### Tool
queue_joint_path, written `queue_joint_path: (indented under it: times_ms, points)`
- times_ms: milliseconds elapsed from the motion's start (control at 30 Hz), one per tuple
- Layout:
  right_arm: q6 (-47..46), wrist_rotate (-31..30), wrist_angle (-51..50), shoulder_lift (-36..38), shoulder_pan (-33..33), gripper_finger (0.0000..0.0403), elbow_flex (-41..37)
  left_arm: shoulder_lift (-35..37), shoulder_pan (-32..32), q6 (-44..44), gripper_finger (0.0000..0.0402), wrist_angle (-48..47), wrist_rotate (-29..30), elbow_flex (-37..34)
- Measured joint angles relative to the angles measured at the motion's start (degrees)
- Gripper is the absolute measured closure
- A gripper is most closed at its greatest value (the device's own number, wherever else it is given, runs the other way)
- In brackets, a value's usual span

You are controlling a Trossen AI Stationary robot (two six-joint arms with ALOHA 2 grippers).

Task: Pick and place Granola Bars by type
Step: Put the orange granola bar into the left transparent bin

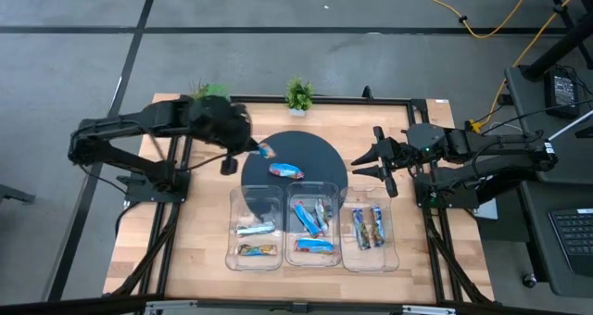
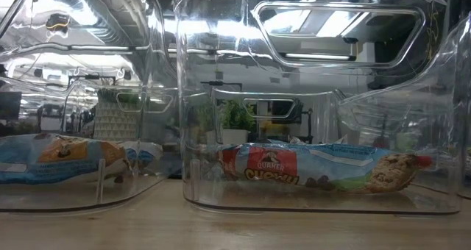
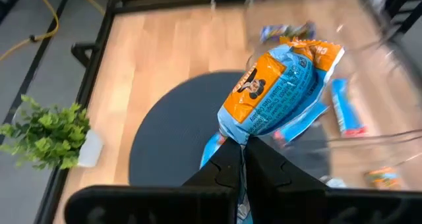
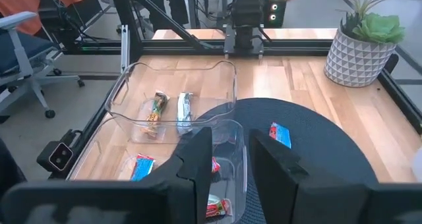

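left end effector (image 3: 241,159) pinches a light, crinkly, slippery granola bar (image 3: 280,89) by its end seam; right end effector (image 4: 227,159) waits spread.

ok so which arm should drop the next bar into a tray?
Left. Its gripper is shut on a blue-and-orange granola bar, held above the dark round mat near the clear trays. The right gripper is open and empty at the mat's right edge.

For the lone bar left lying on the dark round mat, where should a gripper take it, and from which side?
The granola bar lies flat and alone on the round mat, long axis roughly left to right in the high view. Probably best taken from straight above, fingers closing across its narrow width at mid-length. The right gripper is open nearby; the left gripper already holds another bar.
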State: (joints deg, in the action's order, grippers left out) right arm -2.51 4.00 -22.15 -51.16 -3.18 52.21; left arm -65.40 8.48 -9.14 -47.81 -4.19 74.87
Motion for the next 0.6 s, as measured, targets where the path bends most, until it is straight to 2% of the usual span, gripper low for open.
queue_joint_path:
  times_ms: [267, 600]
  points:
    - [0.19, -5.52, 0.01, 0.00, 0.02, 0.0299, 0.00, 4.43, -4.68, 5.42, 0.0398, 0.23, 3.93, 0.07]
    - [0.19, -5.90, 0.00, 0.00, 0.00, 0.0299, 0.00, 3.26, -12.96, 14.05, 0.0398, 0.92, 4.80, 0.08]
